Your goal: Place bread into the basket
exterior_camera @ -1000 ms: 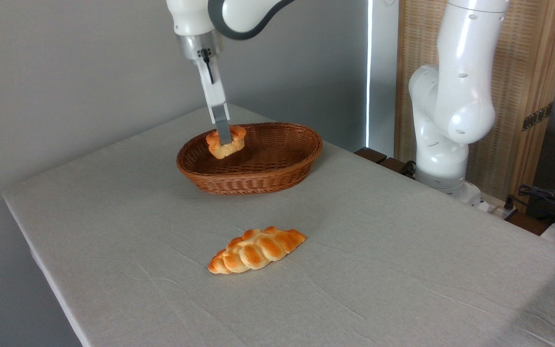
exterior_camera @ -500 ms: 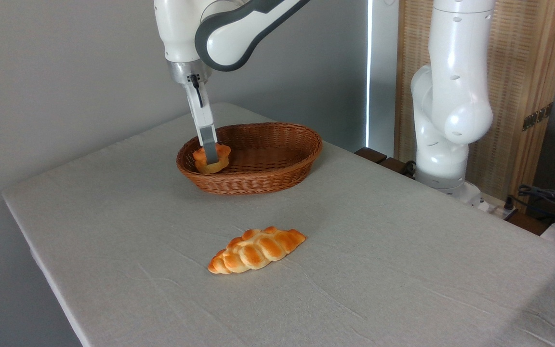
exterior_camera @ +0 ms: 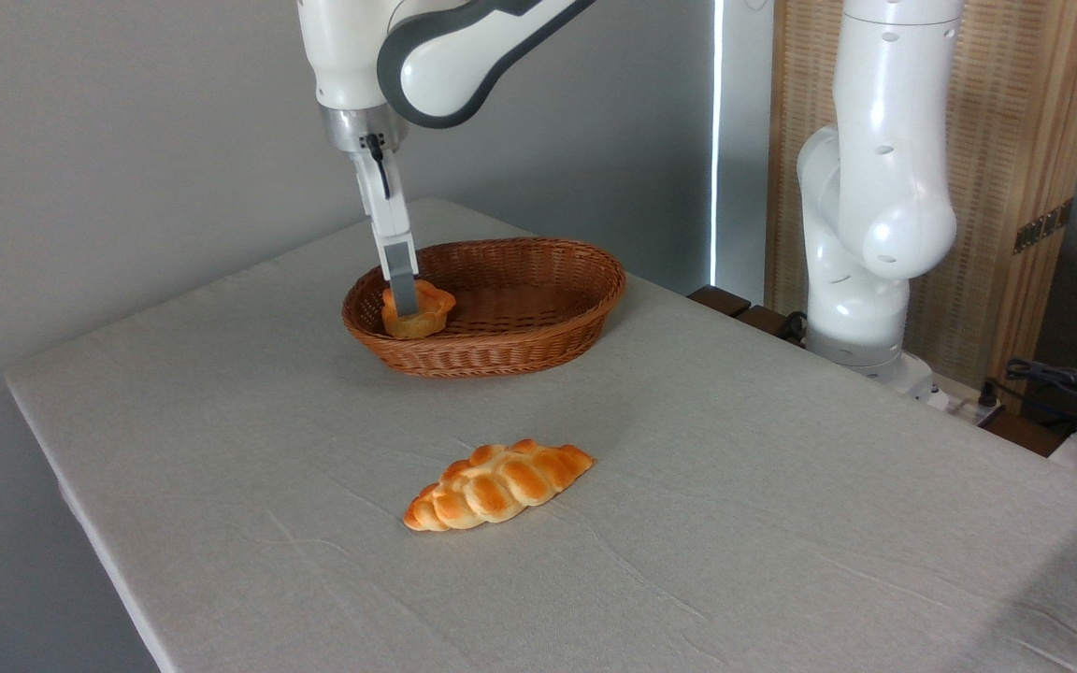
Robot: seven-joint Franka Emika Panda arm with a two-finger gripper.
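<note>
Arm: reaching down from above, tilted slightly, over the wicker basket's (exterior_camera: 538, 322) left end.
Fingers (exterior_camera: 403, 292): at the bun (exterior_camera: 417, 313); cannot tell whether they grip it.
Bun: inside the basket, low at its left end.
Braided loaf (exterior_camera: 498, 484): on the bench (exterior_camera: 782, 486), well apart.

basket (exterior_camera: 538, 322): on the table (exterior_camera: 782, 523), far side, left of centre
bun (exterior_camera: 417, 311): inside the basket, at its left end, against the near-left wall
gripper (exterior_camera: 403, 292): over the basket's left end, pointing down, 1 finger in front of the bun; cannot tell whether it grips
braided loaf (exterior_camera: 498, 485): on the table, in front of the basket, well apart from it
arm base (exterior_camera: 861, 318): right of the basket, beyond the table's far-right edge
</note>
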